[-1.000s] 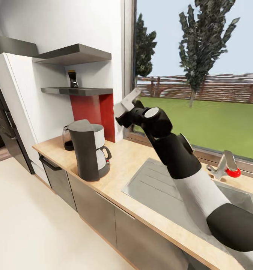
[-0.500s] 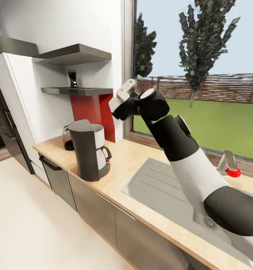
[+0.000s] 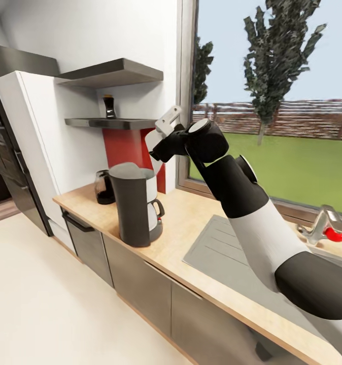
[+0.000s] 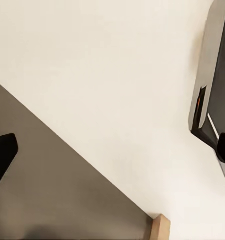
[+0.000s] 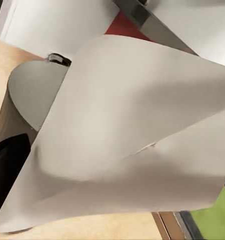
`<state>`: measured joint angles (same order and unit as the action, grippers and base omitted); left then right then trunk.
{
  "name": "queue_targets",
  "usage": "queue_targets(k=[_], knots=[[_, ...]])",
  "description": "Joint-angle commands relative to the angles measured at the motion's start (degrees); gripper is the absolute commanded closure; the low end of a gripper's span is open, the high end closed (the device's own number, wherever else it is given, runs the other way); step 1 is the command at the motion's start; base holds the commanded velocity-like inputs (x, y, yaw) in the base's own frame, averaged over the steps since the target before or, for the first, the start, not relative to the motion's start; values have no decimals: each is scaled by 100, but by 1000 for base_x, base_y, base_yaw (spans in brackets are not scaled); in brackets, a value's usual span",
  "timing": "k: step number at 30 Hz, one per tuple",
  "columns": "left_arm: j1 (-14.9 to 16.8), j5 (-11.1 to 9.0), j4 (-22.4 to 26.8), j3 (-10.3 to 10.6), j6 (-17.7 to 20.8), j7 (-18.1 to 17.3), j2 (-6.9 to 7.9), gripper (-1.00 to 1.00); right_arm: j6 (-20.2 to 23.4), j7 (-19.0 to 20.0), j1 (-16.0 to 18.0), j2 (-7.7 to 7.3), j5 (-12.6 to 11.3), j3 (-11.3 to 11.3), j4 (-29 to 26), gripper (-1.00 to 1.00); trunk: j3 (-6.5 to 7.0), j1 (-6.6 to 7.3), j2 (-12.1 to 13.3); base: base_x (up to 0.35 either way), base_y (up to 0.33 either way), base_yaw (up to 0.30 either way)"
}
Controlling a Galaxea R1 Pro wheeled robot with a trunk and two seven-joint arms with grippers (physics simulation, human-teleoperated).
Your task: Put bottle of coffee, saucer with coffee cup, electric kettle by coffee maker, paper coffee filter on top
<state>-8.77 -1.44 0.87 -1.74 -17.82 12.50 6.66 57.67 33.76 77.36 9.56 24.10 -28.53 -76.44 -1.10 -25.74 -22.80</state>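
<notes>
The white paper coffee filter hangs in the air with my right gripper shut on it, above and to the right of the coffee maker. In the right wrist view the paper coffee filter covers most of the picture, and the coffee maker's flat top lies beyond it. The coffee maker stands on the tan countertop. Behind it sits the dark electric kettle. The bottle of coffee stands on the thin kitchen shelf. My left gripper is open over the floor.
A thicker dark slab hangs above the shelf. A steel sink with a red-handled faucet lies right of the coffee maker. A tall white cabinet ends the counter at the left. A large window is behind.
My right arm has lifted the filter up and toward the coffee maker. The head camera has turned, so the whole scene sits further right in the picture.
</notes>
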Motion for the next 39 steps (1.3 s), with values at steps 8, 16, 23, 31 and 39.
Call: queue_targets(k=[8, 16, 23, 31, 39], knots=[[-2, -14, 7, -19, -11, -2, -30, -100, 16, 49, 7, -5, 60, -3, -3, 100, -12, -5, -12, 30, 44, 0], [-2, -14, 7, -10, -3, -2, -30, -100, 16, 44, 7, -15, 68, 5, -132, 100, -12, -5, -12, 92, 53, 0], [-2, -49, 66, 5, 5, 1, -72, -100, 79, 37, 73, -38, 146, 60, -199, 100, -12, -5, -12, 3, 2, 0], [-2, -45, 51, 7, 15, -2, -44, -100, 171, 42, 331, -168, 358, 213, -457, 100, -12, -5, -12, 125, 104, 0], [-2, -38, 53, -3, 15, 6, -58, -100, 167, 27, 533, -222, 648, 216, -518, 100, -12, -5, -12, 114, 86, 0]])
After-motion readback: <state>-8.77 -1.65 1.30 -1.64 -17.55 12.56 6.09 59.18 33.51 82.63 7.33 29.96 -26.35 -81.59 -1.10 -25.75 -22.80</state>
